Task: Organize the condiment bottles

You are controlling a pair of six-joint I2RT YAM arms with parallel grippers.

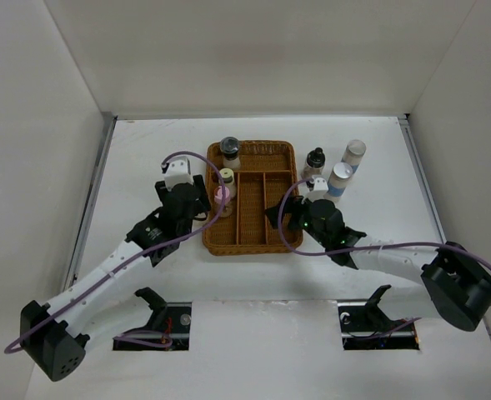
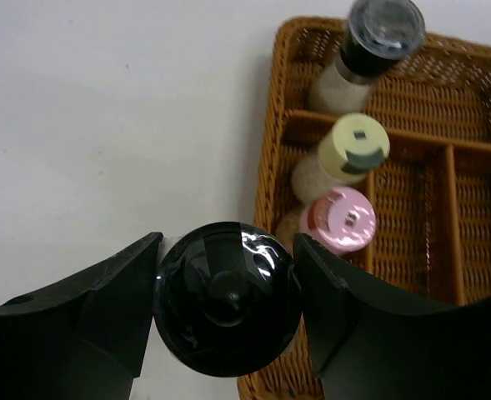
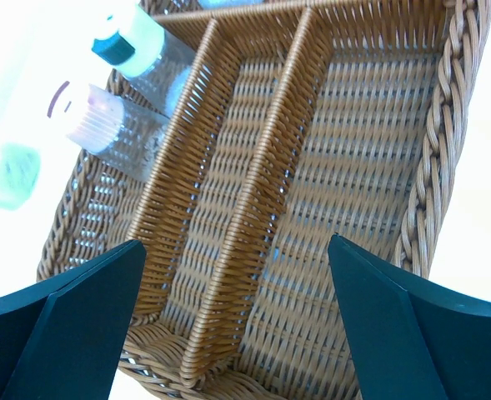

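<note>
Along the left side of a wicker tray [image 1: 249, 248]: black-capped jar [image 1: 229, 150], yellow-capped bottle [image 1: 226, 177], pink-capped bottle [image 1: 222, 195]. On the table [image 1: 145, 158] to its right: black-capped bottle [image 1: 314, 160], two blue-labelled bottles [image 1: 354, 155] [image 1: 340, 177]. Left gripper [image 1: 203, 206] at the tray's left rim, right gripper [image 1: 276, 215] at its right.

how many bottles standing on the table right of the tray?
3: black-capped bottle beside the tray; blue-labelled far bottle; blue-labelled near bottle. Right arm may hide more.

Between your matt black plastic left fingers [image 2: 103, 308] sits a smooth, glossy black cap [image 2: 228, 298] that catches bright highlights. Just beyond the fingertips, the brown wicker tray [image 2: 412, 208] looks rough and woven. The pink cap [image 2: 341, 219] and the pale yellow cap [image 2: 353, 143] look like smooth plastic.
</note>
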